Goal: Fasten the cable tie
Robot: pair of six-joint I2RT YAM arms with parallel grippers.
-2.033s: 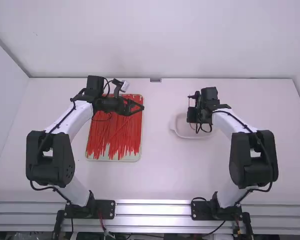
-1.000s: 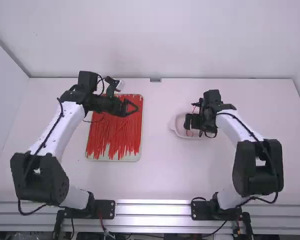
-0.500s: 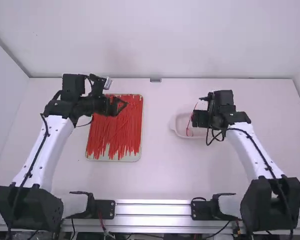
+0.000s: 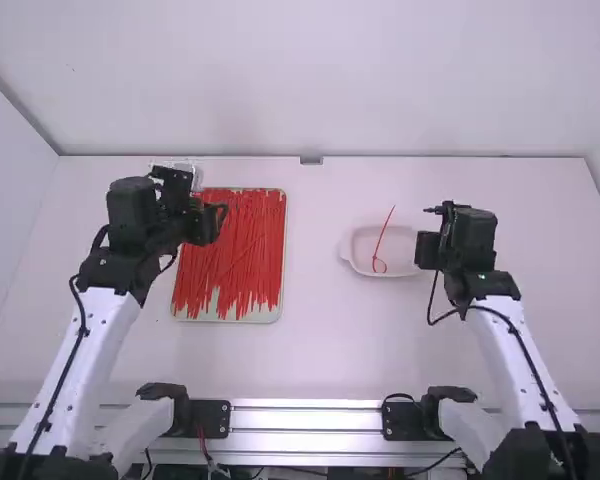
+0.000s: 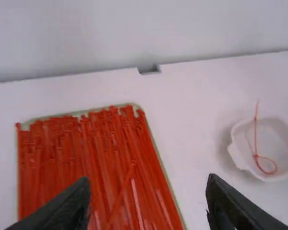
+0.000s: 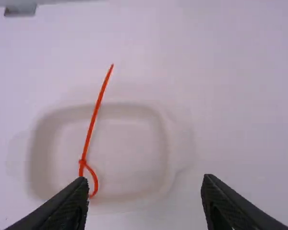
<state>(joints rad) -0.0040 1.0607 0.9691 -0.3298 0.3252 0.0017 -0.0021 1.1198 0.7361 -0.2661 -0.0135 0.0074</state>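
1. Nearest the camera in the high view, a metal rail (image 4: pixel 300 418) runs along the front edge of the white table (image 4: pixel 310 340) and carries both arm bases.
2. Farther up, the left arm rises at the left side of the table. Its left gripper (image 4: pixel 206 222) hangs above the far left part of the tray (image 4: pixel 226 319), pointing to the right. In the left wrist view its two fingers stand wide apart with nothing between them.
3. The tray is a flat board with rounded corners, left of the table's middle. It is covered with a pile of loose red ties (image 4: pixel 232 255) that lie mostly near to far, a few crossing at a slant.
4. The right arm rises at the right side. The right gripper (image 4: pixel 426 248) sits just beside the right end of the dish (image 4: pixel 352 252), facing it. Its fingers are likewise spread wide and hold nothing.
5. The dish is small and white, with rounded corners and short handles. It stands right of the middle, well apart from the tray.
6. The cable tie (image 4: pixel 383 238) lies in the dish, free of both grippers. It is red and closed into a small loop at its near end, which rests on the dish floor. Its straight tail leans over the far rim and sticks out beyond it.
7. At the table's far edge, a small grey bracket (image 4: pixel 311 159) sits near the middle, against the pale wall (image 4: pixel 310 70).
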